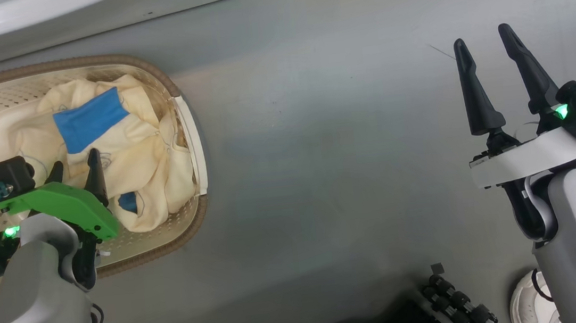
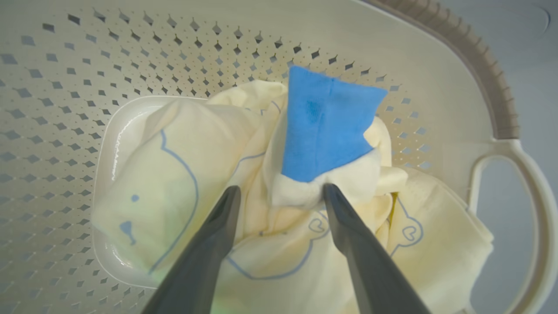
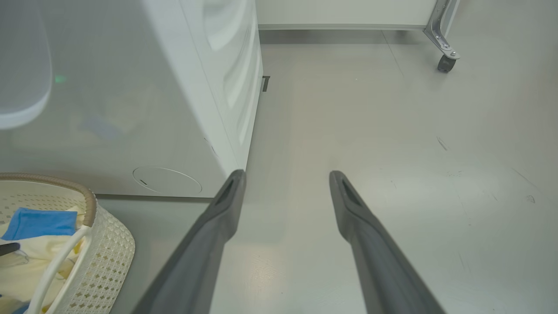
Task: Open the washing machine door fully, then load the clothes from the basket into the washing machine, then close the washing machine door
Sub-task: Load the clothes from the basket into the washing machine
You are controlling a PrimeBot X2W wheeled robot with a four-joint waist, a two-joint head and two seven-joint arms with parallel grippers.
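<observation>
Left gripper (image 2: 281, 192): spread wide, tips straddling the clothes (image 2: 174, 174) in the basket (image 1: 173, 88), lower left; nothing clamped.
Right gripper (image 1: 483, 38): spread wide, empty, over floor (image 1: 319, 153), right side.

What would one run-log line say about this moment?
step: load clothes | left end effector: open, above clothes in basket | right end effector: open, above floor

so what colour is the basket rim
Brown, woven-look; the basket rim shows best in the head view.
</observation>
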